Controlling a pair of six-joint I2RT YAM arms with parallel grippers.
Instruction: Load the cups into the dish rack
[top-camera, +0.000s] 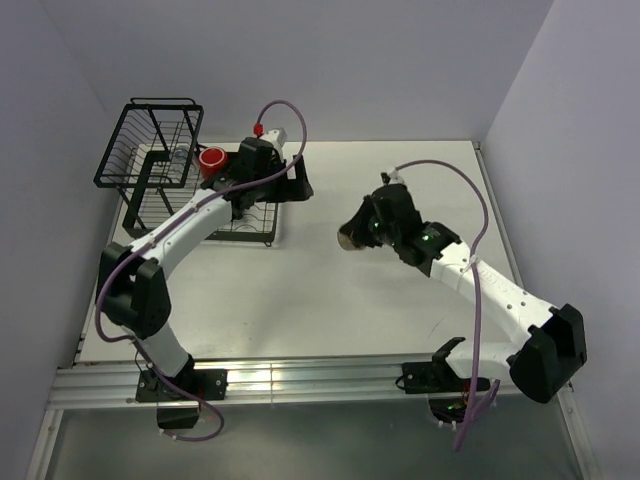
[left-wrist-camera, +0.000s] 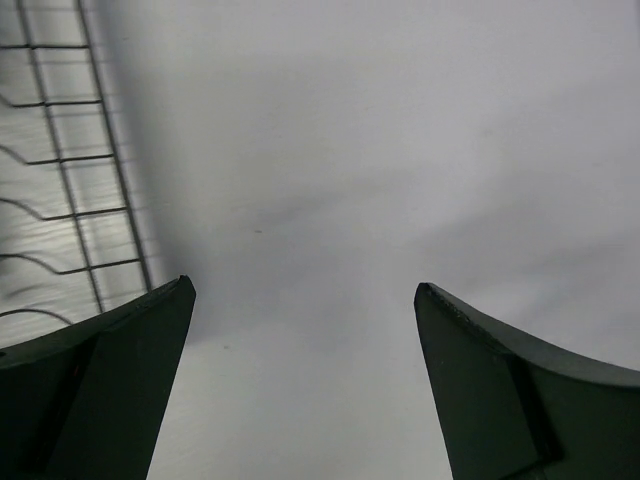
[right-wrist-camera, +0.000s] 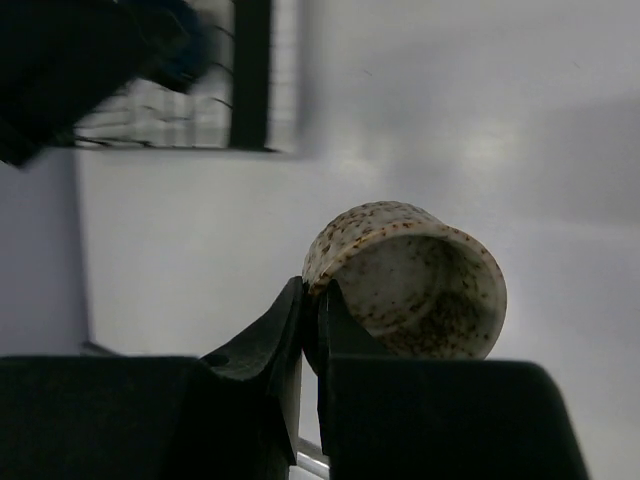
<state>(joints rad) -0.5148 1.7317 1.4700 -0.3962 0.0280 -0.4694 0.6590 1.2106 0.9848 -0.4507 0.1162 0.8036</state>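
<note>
Pinching the rim of a speckled beige cup (right-wrist-camera: 410, 290), the right fingers (right-wrist-camera: 288, 330) are clamped tight on its wall. The cup lies tipped on its side, with its mouth toward the camera. Only the right wrist view shows this grip up close. From the top, the cup is a small beige shape, well apart from the dish rack (top-camera: 150, 150). The left fingers (left-wrist-camera: 120, 390) are wide apart, and the white surface (left-wrist-camera: 320, 200) shows between them, just beside the rack wires. A red mug (top-camera: 211, 160) sits in the rack.
</note>
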